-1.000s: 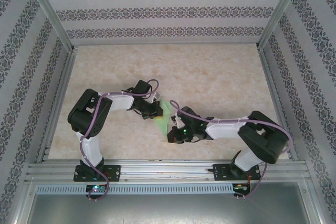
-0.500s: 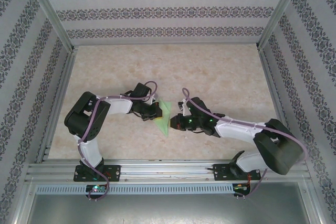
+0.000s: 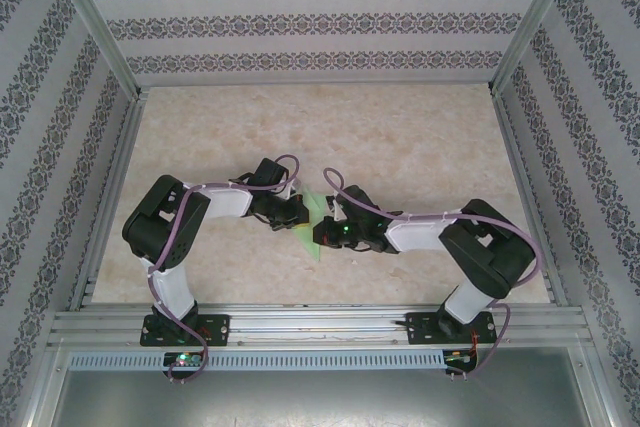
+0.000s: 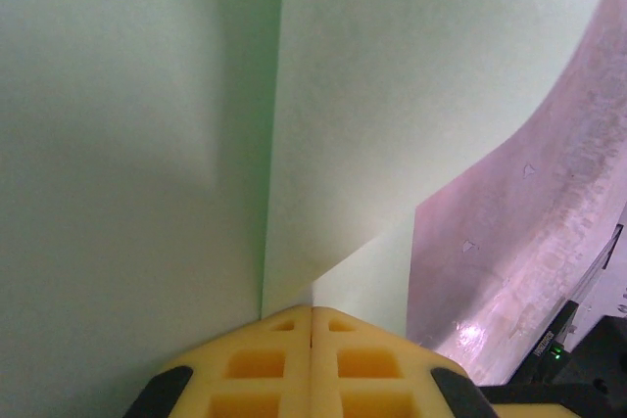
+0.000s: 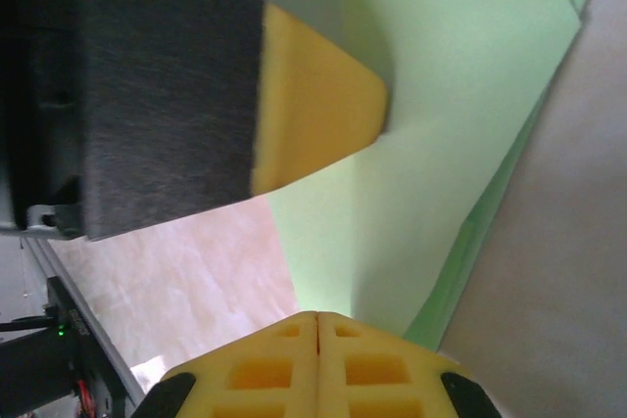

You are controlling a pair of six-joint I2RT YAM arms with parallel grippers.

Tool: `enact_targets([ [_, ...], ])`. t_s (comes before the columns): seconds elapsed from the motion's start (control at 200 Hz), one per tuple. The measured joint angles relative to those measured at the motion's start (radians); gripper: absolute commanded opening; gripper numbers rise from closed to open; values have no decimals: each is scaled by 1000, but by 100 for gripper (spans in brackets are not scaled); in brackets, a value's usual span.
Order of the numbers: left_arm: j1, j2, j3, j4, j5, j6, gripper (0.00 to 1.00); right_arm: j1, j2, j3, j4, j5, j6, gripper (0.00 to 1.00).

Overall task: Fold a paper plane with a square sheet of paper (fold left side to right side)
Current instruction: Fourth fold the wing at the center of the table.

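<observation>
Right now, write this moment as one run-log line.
left gripper: shut on paper | right gripper: shut, empty, moving over paper | paper: creased, not yet a plane

Lighting: bright, even, diffuse from above. Soft shadows on counter. Wrist views: near foreground blurred; paper shaded leftward; small counter glare.

**Beige marbled tabletop**: the reference surface. Three wall panels, papered white with grey ornamental bands, stand around the tabletop: a back panel along its far edge, a left panel along its left edge and a right panel along its right edge. Bare aluminium posts rise at its far corners, left post and right post. A double aluminium rail runs along its near edge. Just nearer lies a narrow slotted metal strip, and nearer still a plain grey metal sheet.
</observation>
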Motion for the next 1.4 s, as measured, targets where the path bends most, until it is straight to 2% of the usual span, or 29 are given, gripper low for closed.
enact_targets([
  [0.36,0,0,0,0,0,0,1,11,51,7,-3,18,0,0],
  [0.59,-2,-4,5,-13,-11,0,7,21,54,23,-30,33,-1,0],
  [0.804,-6,-40,11,-65,-56,8,16,26,54,41,-71,51,-17,0],
  [0.889,-6,-84,10,-69,-71,8,16,28,54,45,-79,55,-29,0],
  [1.104,-6,-214,-26,-50,-48,3,7,28,54,60,-109,68,-62,0],
  [1.399,-25,-170,-68,-3,25,-27,4,28,53,72,-141,77,-92,0],
])
